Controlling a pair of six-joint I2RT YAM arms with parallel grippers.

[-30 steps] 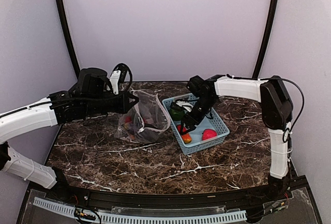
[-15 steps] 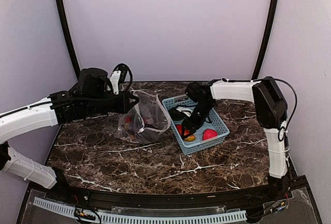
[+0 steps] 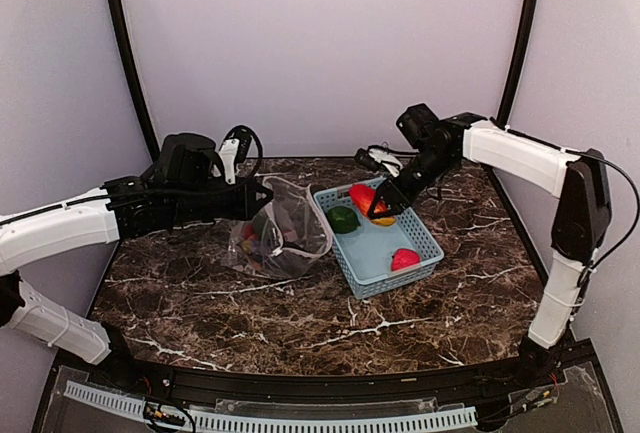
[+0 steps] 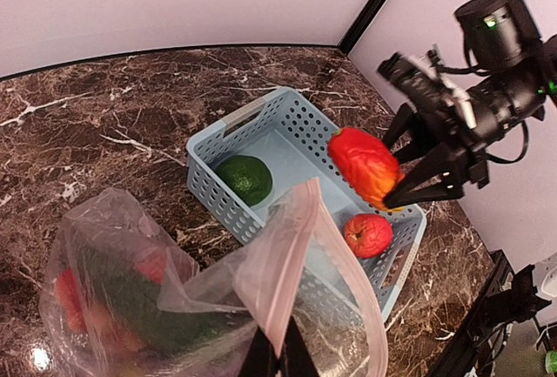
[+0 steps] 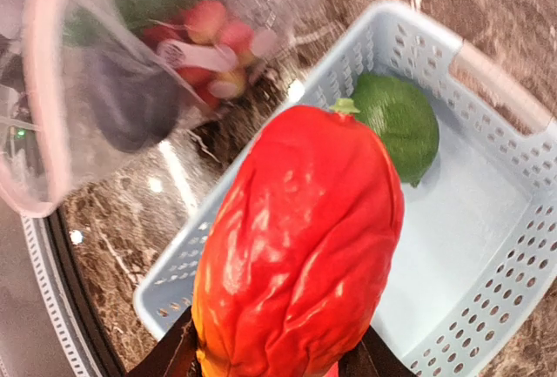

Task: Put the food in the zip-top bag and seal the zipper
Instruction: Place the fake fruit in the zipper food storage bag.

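1. Nearest to us in the top view is the dark marble table. On it stands the light blue basket, and we give all places from this basket. The left arm comes in from far to the left of the basket, and the picture edge cuts off its rear part.
2. The red strawberry lies inside the basket, in its near right part.
3. The zip-top bag stands just to the left of the basket with its mouth lifted. Through the cloudy plastic we make out the cluster of red-yellow balls, a long green piece and a dark shape too blurred to name.
4. The left gripper is clenched on the mouth edge of the bag, at the pale pink zipper. The left wrist view shows only its tips, at the bottom edge. Its forearm lies almost level and points towards the basket.
5. The green pepper lies in the left corner of the basket.
6. The orange mango hangs above the far part of the basket and touches nothing below. The right gripper grasps it at its yellow-orange end. In the right wrist view the mango hides nearly all of both fingers.
7. The right arm reaches over from the right of the basket, high above its far side. Its wrist is bent down and to the left.
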